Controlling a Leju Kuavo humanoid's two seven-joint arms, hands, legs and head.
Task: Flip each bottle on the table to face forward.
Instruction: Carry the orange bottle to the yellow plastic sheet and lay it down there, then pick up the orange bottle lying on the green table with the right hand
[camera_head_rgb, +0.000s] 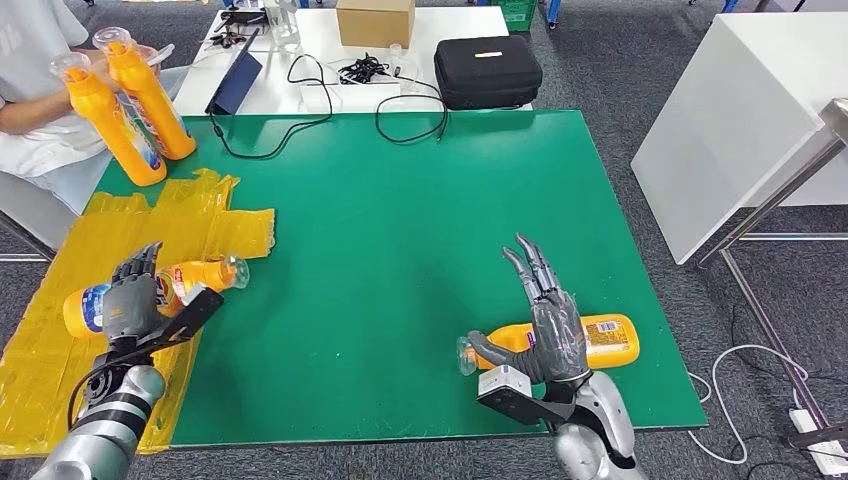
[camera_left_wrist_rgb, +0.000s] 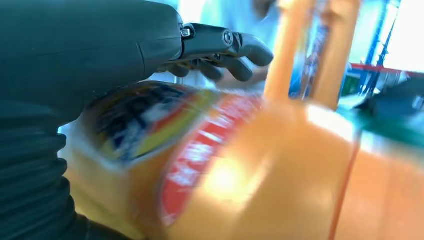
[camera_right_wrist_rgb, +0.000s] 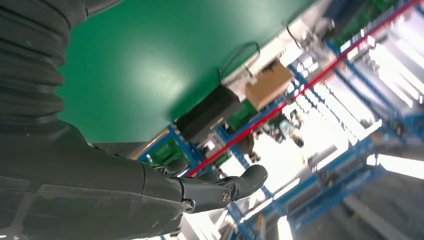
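Looking down from the head view: left hand draped over a lying bottle at about 8 o'clock on the green surface, long axis running 9-to-3 with the cap toward 3; right hand with fingers spread and straight, resting over a second lying bottle at about 5 o'clock, cap toward 9, nothing gripped. Closing in through the left wrist view: fingers curled over the label side of that bottle, seemingly clasped on it, each hand nearest its own bottle. Turning to the right wrist view: fingers extended off the green surface, apart.
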